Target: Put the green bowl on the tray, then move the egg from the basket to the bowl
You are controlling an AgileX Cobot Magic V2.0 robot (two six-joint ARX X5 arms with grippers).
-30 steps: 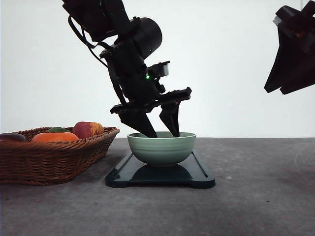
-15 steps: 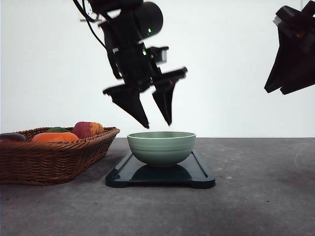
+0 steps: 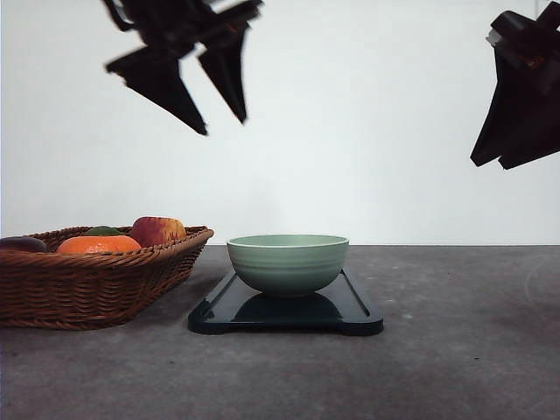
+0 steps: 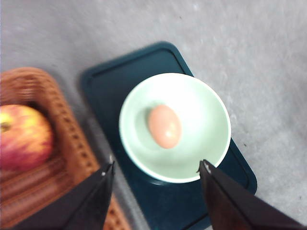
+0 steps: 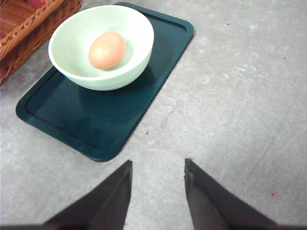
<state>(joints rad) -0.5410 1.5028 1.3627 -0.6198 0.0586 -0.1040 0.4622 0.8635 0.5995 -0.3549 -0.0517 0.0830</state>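
Note:
The green bowl stands on the dark tray in the middle of the table. Inside it lies the brownish-orange egg, which also shows in the right wrist view. My left gripper hangs open high above and to the left of the bowl, nothing between its fingers. The wicker basket sits at the left. My right gripper is open over bare table to the right of the tray, raised at the upper right in the front view.
The basket holds a red-yellow apple, an orange fruit, and a dark item at its left edge. The apple lies just inside the basket rim close to the tray. Grey table stretches to the right of the tray.
My left gripper has risen out of the bowl and moved up and to the left, staying open. The bowl, tray and right arm have not moved.

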